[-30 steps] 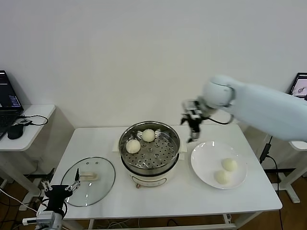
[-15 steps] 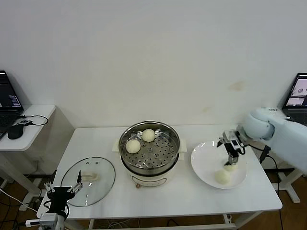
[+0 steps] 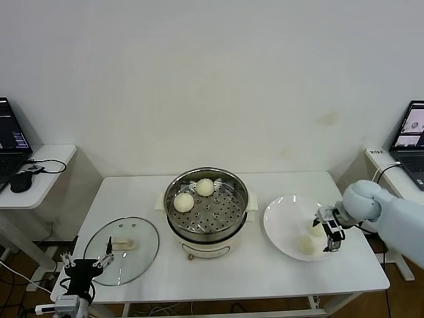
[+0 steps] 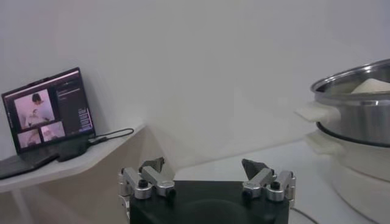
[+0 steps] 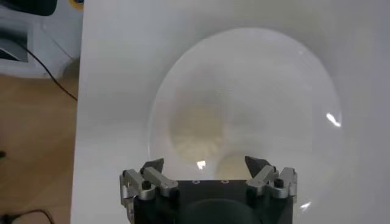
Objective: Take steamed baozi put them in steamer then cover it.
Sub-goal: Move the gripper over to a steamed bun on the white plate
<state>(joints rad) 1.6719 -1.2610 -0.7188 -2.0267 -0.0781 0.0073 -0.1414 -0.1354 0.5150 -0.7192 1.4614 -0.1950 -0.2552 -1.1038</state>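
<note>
Two cream-white baozi (image 3: 183, 202) (image 3: 205, 187) lie in the steel steamer (image 3: 225, 215) at the table's middle. Two more baozi (image 3: 306, 245) (image 3: 315, 229) lie on the white plate (image 3: 281, 222) to its right. My right gripper (image 3: 328, 237) is open and empty, low over the plate's right side, next to those two. In the right wrist view its jaws (image 5: 205, 163) stand wide apart, with one baozi (image 5: 196, 131) just ahead and the other (image 5: 234, 165) between them. The glass cover (image 3: 122, 242) lies flat at the front left. My left gripper (image 3: 86, 264) is open and parked above the table's front-left corner.
The left wrist view shows the left gripper (image 4: 204, 164), the steamer's side (image 4: 359, 103) and a laptop (image 4: 49, 109) on a side desk. A side desk (image 3: 33, 172) with a laptop stands at the left and another laptop (image 3: 407, 136) at the far right.
My right arm swung from beside the steamer's rim to the plate, then moved lower and nearer the plate's right edge. The left arm has barely moved.
</note>
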